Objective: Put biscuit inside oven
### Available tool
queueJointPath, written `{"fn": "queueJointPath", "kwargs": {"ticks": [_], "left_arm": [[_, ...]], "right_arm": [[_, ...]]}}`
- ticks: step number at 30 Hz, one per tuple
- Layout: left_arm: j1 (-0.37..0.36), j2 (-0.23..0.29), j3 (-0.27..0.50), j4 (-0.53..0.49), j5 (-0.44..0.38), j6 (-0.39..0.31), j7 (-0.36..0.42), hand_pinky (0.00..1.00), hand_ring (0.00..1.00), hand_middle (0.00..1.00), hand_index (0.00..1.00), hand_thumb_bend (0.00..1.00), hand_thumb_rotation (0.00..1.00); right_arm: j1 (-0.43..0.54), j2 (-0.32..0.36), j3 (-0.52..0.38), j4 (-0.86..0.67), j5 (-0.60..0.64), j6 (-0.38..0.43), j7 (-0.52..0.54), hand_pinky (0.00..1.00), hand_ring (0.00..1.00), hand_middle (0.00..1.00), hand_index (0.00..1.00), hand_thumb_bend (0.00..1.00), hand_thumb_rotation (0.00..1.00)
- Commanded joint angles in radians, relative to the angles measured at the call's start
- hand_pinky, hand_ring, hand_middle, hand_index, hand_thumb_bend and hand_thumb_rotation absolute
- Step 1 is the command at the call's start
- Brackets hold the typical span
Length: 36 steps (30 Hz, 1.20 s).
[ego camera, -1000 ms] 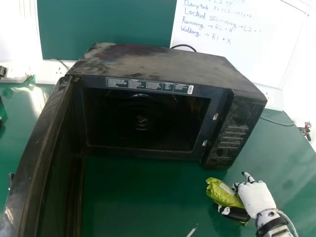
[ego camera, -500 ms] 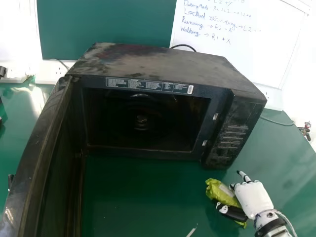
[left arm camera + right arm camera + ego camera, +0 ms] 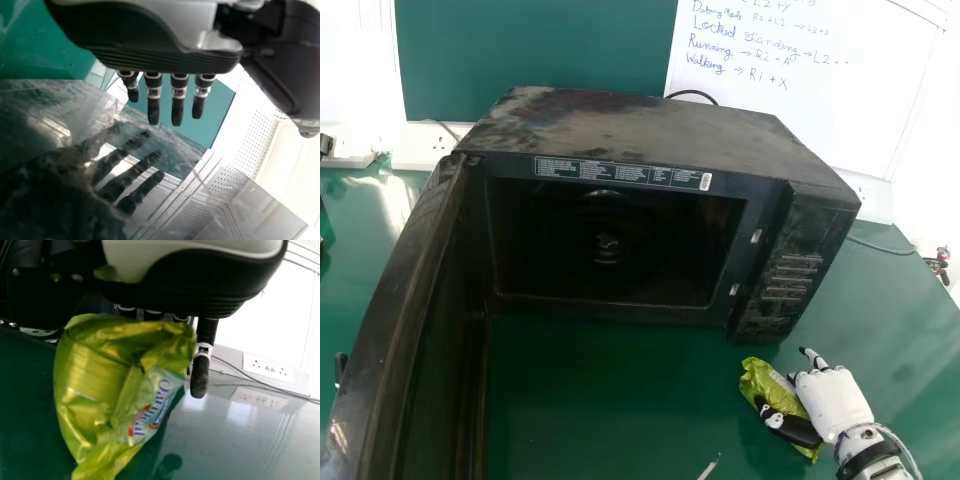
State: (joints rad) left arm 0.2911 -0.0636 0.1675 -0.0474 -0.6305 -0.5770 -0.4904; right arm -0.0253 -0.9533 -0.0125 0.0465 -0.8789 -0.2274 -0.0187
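Around your four to five o'clock in the head view, your right robot hand point(image 3: 835, 400) pinches the biscuit packet point(image 3: 782, 392), its thumb across the near side and one finger pointing out straight past the wrapper. You can't tell whether the packet touches the table point(image 3: 610, 400).

From the packet, the mouth of the oven point(image 3: 640, 125) lies toward half past ten. Straight up at the packet's twelve, you have the oven's control panel point(image 3: 788, 275) standing just right of that mouth, a solid corner beside the opening. The open door point(image 3: 395, 310) swings down your left side, from ten o'clock to seven, with table between it and the packet.

Near half past five you have a thin white scrap point(image 3: 708, 468) on the table. Behind the oven stand a green board point(image 3: 530, 50) at eleven and a whiteboard point(image 3: 800, 100) at one; a socket strip point(image 3: 430, 148) sits at ten, and a cable point(image 3: 880, 246) runs out at three.

Your left robot hand point(image 3: 150, 60), in its wrist view, has its fingers straight and slightly spread, near a glossy surface point(image 3: 65, 107) that mirrors them.
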Motion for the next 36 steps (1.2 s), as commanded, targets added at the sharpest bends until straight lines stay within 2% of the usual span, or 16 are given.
{"fn": "queueJointPath", "kwargs": {"ticks": [1,6,16,21,27,36], "left_arm": [[0.011,-0.042,-0.009,-0.015,0.003,-0.012,0.005,0.85,0.9,0.92,0.96,0.95,0.64],[0.012,-0.044,-0.01,-0.018,0.009,-0.014,0.012,0.85,0.89,0.92,0.95,0.95,0.64],[0.011,-0.04,-0.016,-0.016,0.015,-0.02,0.024,0.84,0.89,0.92,0.95,0.96,0.65],[0.004,-0.035,-0.017,-0.01,0.01,-0.02,0.024,0.85,0.9,0.92,0.95,0.96,0.64],[0.0,-0.038,-0.018,-0.006,0.01,-0.022,0.025,0.84,0.89,0.92,0.96,0.95,0.64],[0.0,-0.036,-0.022,-0.008,0.009,-0.023,0.027,0.85,0.9,0.92,0.96,0.94,0.65]], "right_arm": [[0.005,-0.017,-0.006,-0.015,0.006,-0.001,0.015,0.23,0.32,0.41,0.49,0.53,0.0],[0.01,-0.021,-0.015,-0.03,0.014,0.012,0.049,0.24,0.35,0.42,0.49,0.53,0.0],[-0.009,-0.012,-0.027,-0.032,0.056,-0.006,0.051,0.22,0.29,0.41,0.48,0.53,0.0],[-0.021,-0.02,-0.041,-0.061,0.104,-0.002,0.107,0.19,0.27,0.42,0.48,0.53,0.0],[-0.034,-0.029,-0.058,-0.11,0.113,0.015,0.174,0.2,0.28,0.42,0.49,0.53,0.0],[-0.057,-0.011,-0.074,-0.171,0.148,0.063,0.255,0.18,0.26,0.42,0.49,0.53,0.0]]}}
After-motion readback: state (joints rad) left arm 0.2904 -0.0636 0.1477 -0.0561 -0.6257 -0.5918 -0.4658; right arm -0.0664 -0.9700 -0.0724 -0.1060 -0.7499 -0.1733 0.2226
